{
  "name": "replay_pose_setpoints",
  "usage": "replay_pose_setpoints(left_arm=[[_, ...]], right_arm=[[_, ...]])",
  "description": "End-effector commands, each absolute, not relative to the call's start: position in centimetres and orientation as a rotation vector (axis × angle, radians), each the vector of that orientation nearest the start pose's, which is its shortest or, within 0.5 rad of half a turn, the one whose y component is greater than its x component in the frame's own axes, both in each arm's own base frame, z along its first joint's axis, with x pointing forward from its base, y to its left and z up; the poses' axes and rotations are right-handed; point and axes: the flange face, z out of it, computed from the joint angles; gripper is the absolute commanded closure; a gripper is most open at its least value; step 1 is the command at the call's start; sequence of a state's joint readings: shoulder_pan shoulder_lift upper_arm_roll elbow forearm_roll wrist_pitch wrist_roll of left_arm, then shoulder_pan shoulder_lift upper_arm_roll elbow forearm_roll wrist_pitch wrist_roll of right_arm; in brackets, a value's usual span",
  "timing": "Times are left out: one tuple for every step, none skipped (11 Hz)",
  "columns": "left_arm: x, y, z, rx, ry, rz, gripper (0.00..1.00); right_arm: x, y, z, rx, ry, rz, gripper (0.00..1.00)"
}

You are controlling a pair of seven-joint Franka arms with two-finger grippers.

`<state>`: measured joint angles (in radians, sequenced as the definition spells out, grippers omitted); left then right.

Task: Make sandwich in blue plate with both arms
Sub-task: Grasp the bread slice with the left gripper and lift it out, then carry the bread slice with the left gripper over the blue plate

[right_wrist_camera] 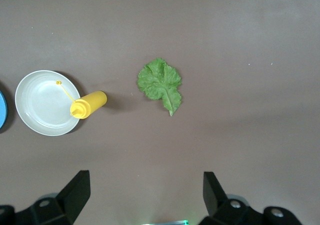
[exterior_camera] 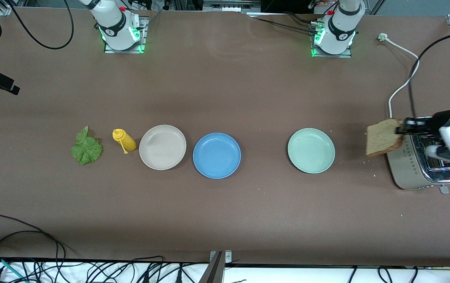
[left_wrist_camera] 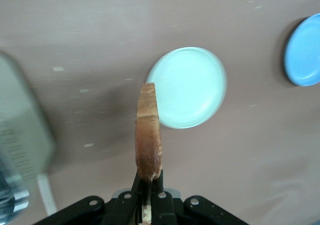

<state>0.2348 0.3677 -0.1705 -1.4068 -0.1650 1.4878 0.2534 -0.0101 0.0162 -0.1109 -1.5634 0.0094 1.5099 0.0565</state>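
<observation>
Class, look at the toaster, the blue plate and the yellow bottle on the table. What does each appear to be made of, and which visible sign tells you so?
Toaster: probably metal, brushed silver casing with a dull sheen.
Blue plate: likely plastic or glazed ceramic; even matte colour with a soft highlight on its raised rim leaves it open.
Yellow bottle: apparently soft plastic, uniformly opaque yellow, with a thin moulded nozzle.

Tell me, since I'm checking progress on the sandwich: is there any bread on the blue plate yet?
No. The blue plate is bare, and the only bread slice in sight is clamped in the left gripper over the toaster.
</observation>
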Motion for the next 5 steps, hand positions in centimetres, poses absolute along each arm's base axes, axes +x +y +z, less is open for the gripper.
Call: replay_pose_setpoints(left_arm=[[64.2,-4.4,45.0,-3.473,0.276,0.397,1.0],[64.4,-6.6,43.9,-3.49,0.274,0.431,1.0],[64.6,-8.4,42.8,-3.544,0.234,0.48,1.0],[64.8,-10.1,41.6,-3.606,0.19,0.539,1.0],[65.0,-11.9,40.5,-3.643,0.186,0.548,1.0]], right_arm=[[54.8,-6.7,61.8,-3.099,0.258,0.108,0.0],[54.8,-6.8,61.8,-3.098,0.26,0.108,0.0],[54.8,-6.7,61.8,-3.099,0.256,0.108,0.0],[54.8,-6.8,61.8,-3.098,0.26,0.108,0.0],[54.8,-6.8,61.8,-3.098,0.26,0.108,0.0]])
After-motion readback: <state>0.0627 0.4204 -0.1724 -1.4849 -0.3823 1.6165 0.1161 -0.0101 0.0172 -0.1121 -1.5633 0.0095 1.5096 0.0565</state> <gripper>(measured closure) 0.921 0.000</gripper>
